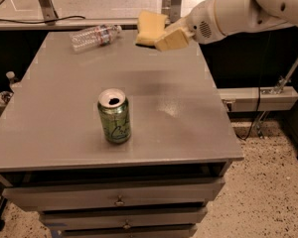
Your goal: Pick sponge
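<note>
The pale yellow sponge hangs in the air above the far right part of the grey table. My gripper reaches in from the upper right on the white arm and is shut on the sponge. One tan wedge-shaped finger pad shows in front of the sponge's lower right corner; the other finger is hidden behind the sponge. The sponge is clear of the tabletop.
An open green can stands upright at the table's middle front. A clear plastic bottle lies on its side at the far left. Drawers sit under the tabletop. A metal rail and post run behind the table.
</note>
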Available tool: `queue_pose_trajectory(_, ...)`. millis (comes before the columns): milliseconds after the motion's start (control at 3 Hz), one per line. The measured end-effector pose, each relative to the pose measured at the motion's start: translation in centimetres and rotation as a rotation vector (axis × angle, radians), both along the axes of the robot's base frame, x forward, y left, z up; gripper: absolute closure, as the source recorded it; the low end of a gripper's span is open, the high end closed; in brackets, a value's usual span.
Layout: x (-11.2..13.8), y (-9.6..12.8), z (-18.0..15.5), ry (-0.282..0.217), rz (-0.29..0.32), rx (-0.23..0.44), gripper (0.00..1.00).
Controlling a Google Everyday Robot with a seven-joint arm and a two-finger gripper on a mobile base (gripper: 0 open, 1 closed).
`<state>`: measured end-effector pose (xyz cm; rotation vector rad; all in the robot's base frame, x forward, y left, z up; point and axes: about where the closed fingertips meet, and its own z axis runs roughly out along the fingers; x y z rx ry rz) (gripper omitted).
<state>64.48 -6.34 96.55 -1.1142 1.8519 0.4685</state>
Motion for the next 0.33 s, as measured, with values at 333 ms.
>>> queue_pose_trajectory(333, -0.39, 1.03, 0.85, -0.002, 0.024, 0.025, 1.0)
